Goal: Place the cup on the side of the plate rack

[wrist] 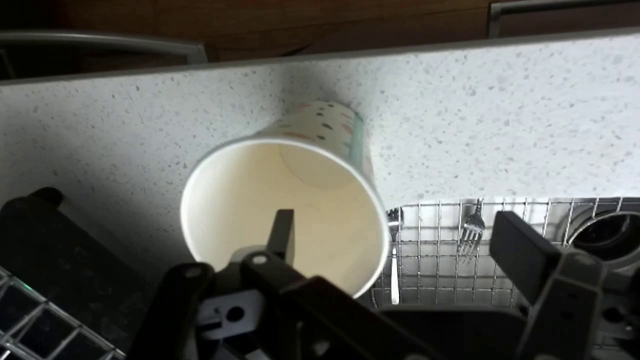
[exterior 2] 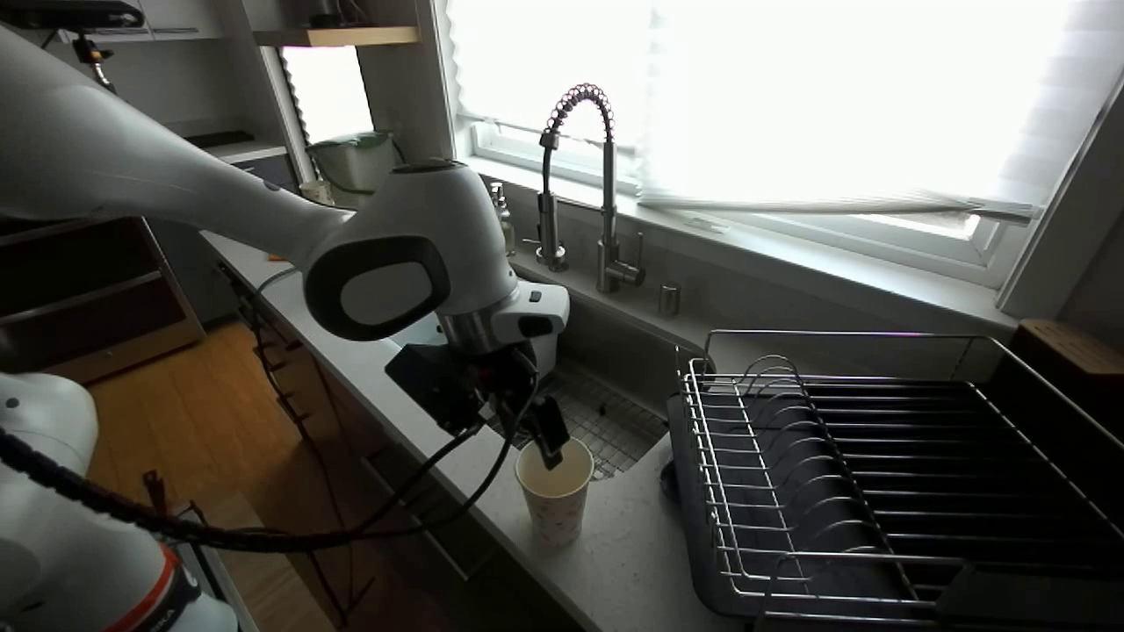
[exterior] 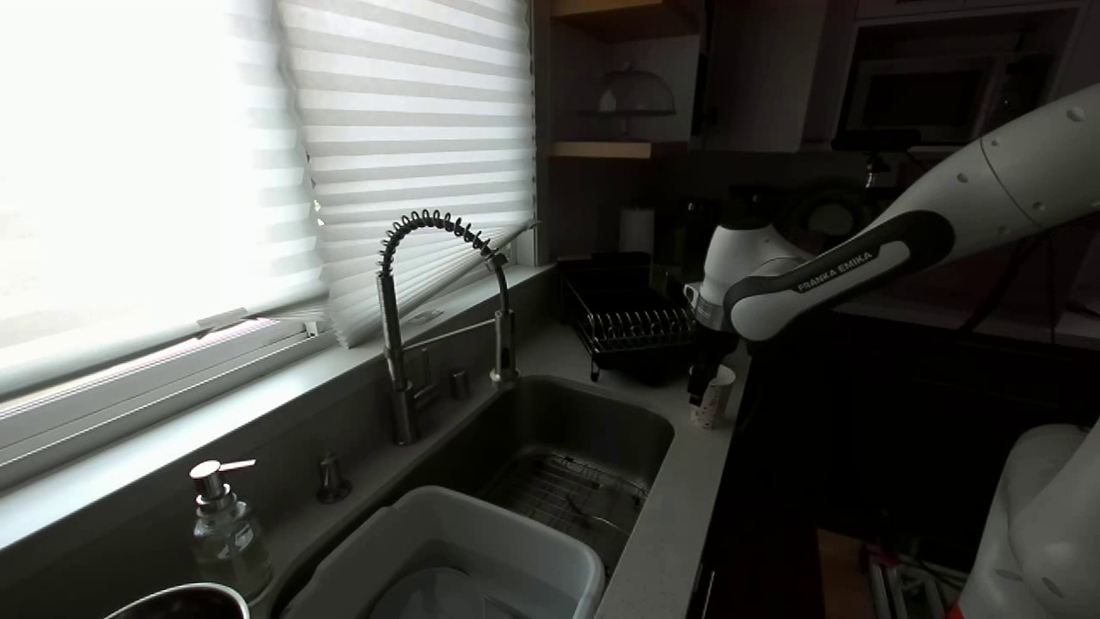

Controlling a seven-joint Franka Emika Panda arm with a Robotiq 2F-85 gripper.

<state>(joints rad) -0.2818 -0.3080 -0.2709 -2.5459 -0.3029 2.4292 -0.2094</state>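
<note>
- The cup [exterior 2: 557, 518] stands upright on the counter [exterior 2: 628, 549], near the rack [exterior 2: 878, 491] but apart from it.
- My claw [wrist: 392, 225] is spread apart, one finger [wrist: 283, 232] at the cup's mouth; whether inside, I cannot tell.
- A fork [wrist: 472, 230] lies in the sink [exterior: 593, 421].
- The tap [exterior: 400, 387] stands beside the windowsill [exterior: 258, 395].

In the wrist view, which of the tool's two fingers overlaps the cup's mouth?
The finger at picture left, against the pale inside of the cup; the other finger shows against the wire grid.

Bright window [exterior 2: 887, 244], pale pleated blinds [exterior: 412, 112], wooden shelves [exterior: 600, 150], dim cabinets [exterior: 756, 86], brown wood floor [exterior 2: 206, 377]
</note>
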